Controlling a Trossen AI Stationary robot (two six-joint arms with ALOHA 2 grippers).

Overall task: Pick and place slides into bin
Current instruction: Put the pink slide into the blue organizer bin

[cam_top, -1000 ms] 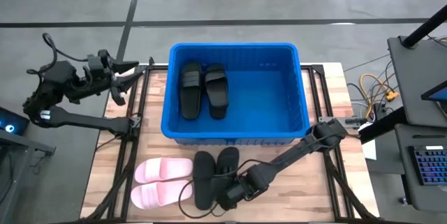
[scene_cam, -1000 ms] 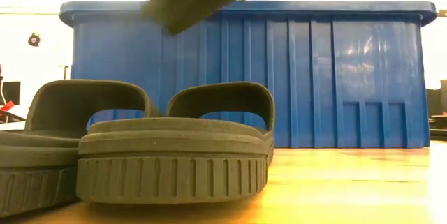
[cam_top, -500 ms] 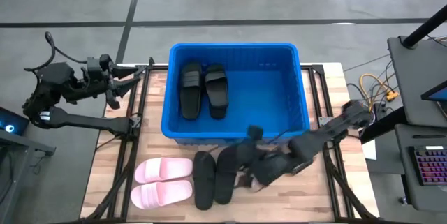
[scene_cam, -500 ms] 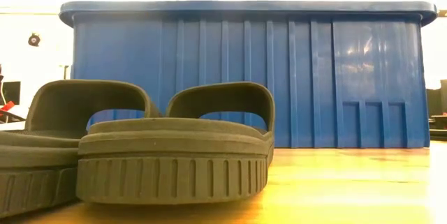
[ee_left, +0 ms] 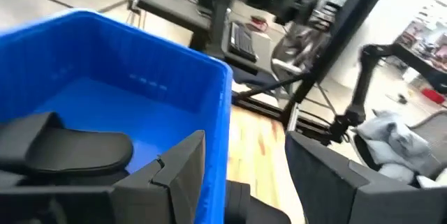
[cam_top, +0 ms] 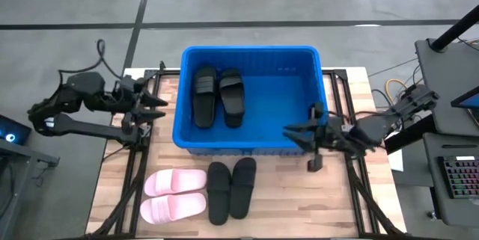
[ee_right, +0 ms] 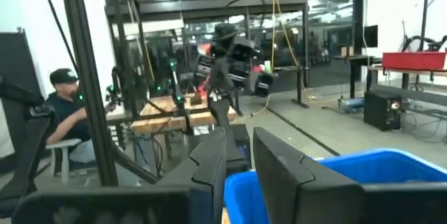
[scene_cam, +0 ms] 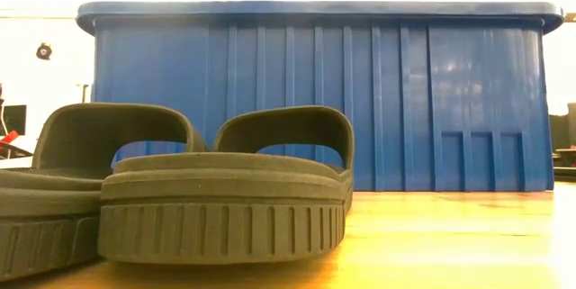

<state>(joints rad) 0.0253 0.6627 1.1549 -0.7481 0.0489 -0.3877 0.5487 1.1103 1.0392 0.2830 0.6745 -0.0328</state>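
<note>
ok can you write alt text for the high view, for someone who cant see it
A blue bin on a wooden table holds two black slides; another black pair and a pink pair lie on the table in front of it. The left tool and right tool flank the bin, both empty.

Both arms are matte black, built of slim tubular links joined by bulkier rounded joint housings. A thin black cable loops off the left arm (cam_top: 75,98). The right arm (cam_top: 374,126) ends in flat, angular black fingers (ee_right: 283,168) with bevelled edges.
</note>
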